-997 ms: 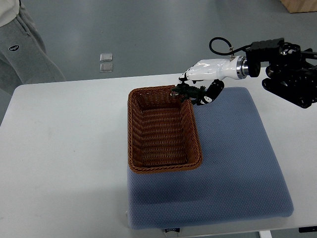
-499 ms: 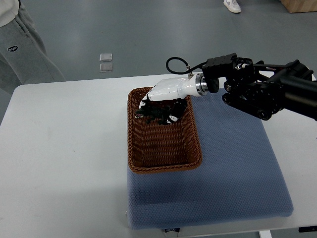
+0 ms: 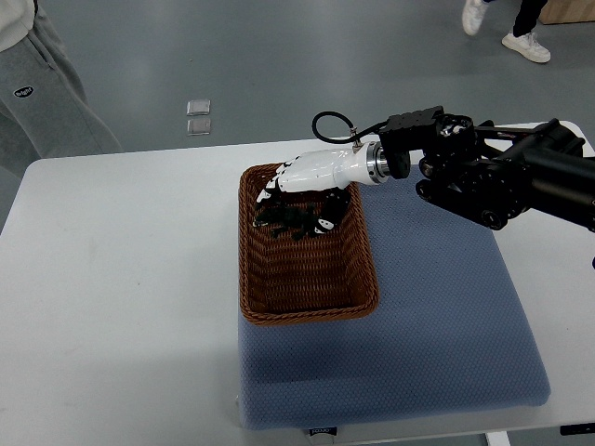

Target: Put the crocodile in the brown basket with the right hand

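Note:
The brown wicker basket [image 3: 364, 279] stands on the left part of a blue-grey mat [image 3: 446, 316]. My right hand [image 3: 296, 206], white with black fingertips, reaches in from the right and hovers over the far end of the basket. Its fingers are opening to let go of the dark green crocodile [image 3: 286, 217], which hangs inside the basket's rim, just above the woven floor. The toy is partly hidden by the palm. The left arm is not in the picture.
The mat lies on a white table [image 3: 121, 279]. A person in grey trousers [image 3: 42, 88] stands at the far left corner, and someone's shoes [image 3: 521, 37] show at the top right. Two small clear squares [image 3: 198, 116] lie on the floor.
My right hand has carried the crocodile leftward from the basket's far right corner to over its far end, then dipped slightly lower and further left into the basket.

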Robot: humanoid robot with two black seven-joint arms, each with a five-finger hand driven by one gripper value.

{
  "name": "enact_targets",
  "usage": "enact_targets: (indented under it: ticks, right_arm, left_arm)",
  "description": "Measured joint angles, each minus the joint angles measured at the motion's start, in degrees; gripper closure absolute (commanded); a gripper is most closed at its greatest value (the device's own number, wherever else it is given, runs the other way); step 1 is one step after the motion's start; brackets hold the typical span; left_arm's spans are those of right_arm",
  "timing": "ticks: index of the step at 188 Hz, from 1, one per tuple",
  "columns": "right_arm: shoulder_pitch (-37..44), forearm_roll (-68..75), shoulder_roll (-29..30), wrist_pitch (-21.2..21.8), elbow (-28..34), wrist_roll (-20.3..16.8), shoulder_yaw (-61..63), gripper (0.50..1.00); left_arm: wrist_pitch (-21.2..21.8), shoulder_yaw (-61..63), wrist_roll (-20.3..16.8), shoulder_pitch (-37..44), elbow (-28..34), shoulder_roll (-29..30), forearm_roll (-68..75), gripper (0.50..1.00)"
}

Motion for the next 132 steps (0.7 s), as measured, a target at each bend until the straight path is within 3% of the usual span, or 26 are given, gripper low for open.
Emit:
enact_targets:
  ticks: [52,68,103,132]
  right_arm:
    - [0.0,5.5,-1.0,0.7,-0.1,-0.5,1.3,0.587]
    - [0.1,10.8,-2.1,1.0,-0.1,-3.2,1.8,0.585]
    - [-0.4,28.9,-5.6,3.1,-0.1,-12.8,2.7,0.572]
    - [-2.1,40.0,-9.2,3.8,-0.1,-14.8,2.9,0.572]
  left_arm:
    - [0.0,0.0,0.0,0.0,0.0,0.0,0.0,0.5]
    - [0.0,0.0,0.0,0.0,0.0,0.0,0.0,0.5]
    - [0.0,0.0,0.0,0.0,0.0,0.0,0.0,0.5]
    - [0.0,0.0,0.0,0.0,0.0,0.0,0.0,0.5]
